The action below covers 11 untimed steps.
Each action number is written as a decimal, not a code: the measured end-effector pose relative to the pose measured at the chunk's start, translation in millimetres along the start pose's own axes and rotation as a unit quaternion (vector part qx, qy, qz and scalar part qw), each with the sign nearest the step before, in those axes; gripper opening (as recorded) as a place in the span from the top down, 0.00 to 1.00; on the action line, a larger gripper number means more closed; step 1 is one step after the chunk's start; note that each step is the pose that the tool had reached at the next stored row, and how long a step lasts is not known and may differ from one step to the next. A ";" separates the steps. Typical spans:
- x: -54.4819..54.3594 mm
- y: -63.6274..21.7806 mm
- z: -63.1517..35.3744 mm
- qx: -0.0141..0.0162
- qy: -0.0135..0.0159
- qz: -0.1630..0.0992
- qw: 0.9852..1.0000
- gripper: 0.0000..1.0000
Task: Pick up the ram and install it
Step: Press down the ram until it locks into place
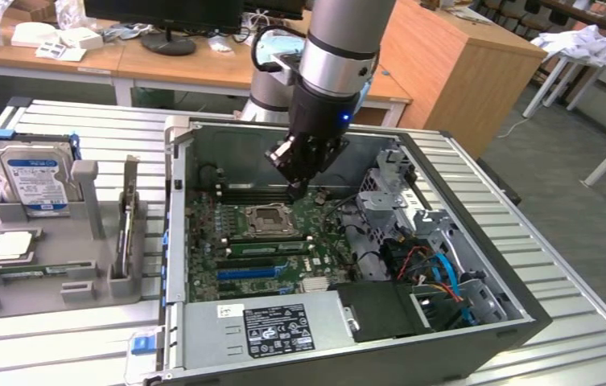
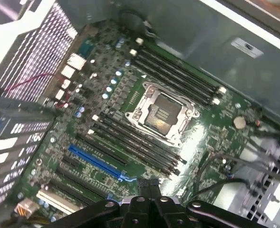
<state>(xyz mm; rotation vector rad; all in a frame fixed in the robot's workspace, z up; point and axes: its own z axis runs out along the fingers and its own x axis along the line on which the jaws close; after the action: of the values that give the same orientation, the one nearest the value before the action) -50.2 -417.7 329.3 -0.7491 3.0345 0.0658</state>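
Observation:
My gripper point(image 1: 298, 191) hangs inside the open computer case point(image 1: 190, 241), well above the motherboard point(image 1: 330, 225). It is over the black memory slots point(image 1: 249, 193) beside the empty processor socket point(image 1: 271, 219). Its jaws are shut and nothing shows between them. In the wrist view the closed gripper point(image 2: 149, 184) points down at the board near the blue expansion slot point(image 2: 97, 161) and the memory slots point(image 2: 135, 142). What looks like the ram point(image 1: 125, 225), a long thin stick, stands on edge in the grey fixture point(image 1: 55, 281) at the exterior view's left, well away from the gripper.
A silver hard drive point(image 1: 32, 177) with a blue-white label stands in the fixture. The power supply point(image 1: 270, 326) and drive cage with cables point(image 1: 431, 265) crowd the case's near and right sides. Desks and a wooden cabinet point(image 1: 453, 64) stand behind the slatted table.

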 end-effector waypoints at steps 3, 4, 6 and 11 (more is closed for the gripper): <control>0.0 0.0 0.5 0.001 -0.002 0.055 0.998 0.89; 0.0 0.0 0.6 0.002 -0.002 0.064 0.998 0.89; 0.0 0.0 0.7 0.002 -0.003 0.082 0.997 0.89; 0.0 0.0 1.2 0.003 -0.005 0.128 0.992 0.89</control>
<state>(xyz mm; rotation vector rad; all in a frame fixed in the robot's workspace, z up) -50.2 -417.7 328.1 -0.3548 3.1002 0.0622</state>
